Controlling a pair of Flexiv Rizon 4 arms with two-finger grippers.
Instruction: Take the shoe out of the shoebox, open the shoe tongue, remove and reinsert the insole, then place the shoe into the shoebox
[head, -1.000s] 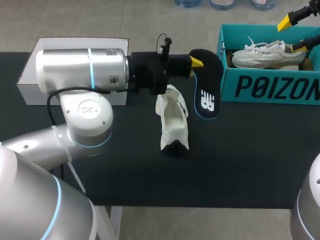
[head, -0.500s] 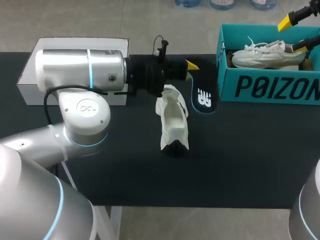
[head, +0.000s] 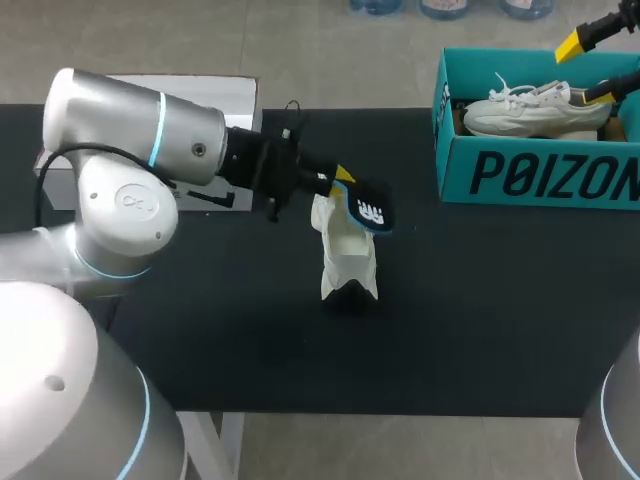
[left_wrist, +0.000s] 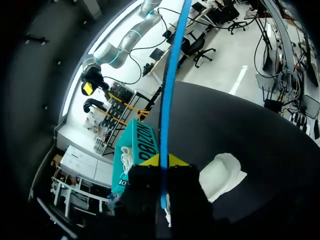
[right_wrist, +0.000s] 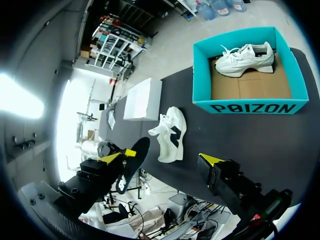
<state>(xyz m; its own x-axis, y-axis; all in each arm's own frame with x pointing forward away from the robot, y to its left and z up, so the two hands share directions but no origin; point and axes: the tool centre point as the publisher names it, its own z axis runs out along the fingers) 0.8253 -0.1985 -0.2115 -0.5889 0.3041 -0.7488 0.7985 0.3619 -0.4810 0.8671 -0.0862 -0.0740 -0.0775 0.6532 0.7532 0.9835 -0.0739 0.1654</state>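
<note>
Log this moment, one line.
left gripper: shut on insole, over white shoe on table | right gripper: open, raised by shoebox | second shoe: in shoebox

Black table (head: 480, 330), white shoe (head: 345, 258) near middle, teal shoebox (head: 540, 175) rear right, white box (head: 230, 92) rear left

We see a white lace-up sneaker (head: 347, 250) lying in the middle of the black bench (head: 480, 320), its opening turned upward. A flat black insole (head: 369, 209) with a white mark hangs tilted just over the shoe's far end, pinched at one end in our left tool (head: 341, 180). The open teal cardboard shoebox (head: 540, 175) sits at the bench's far right, with a second white sneaker (head: 535, 108) lying inside.
</note>
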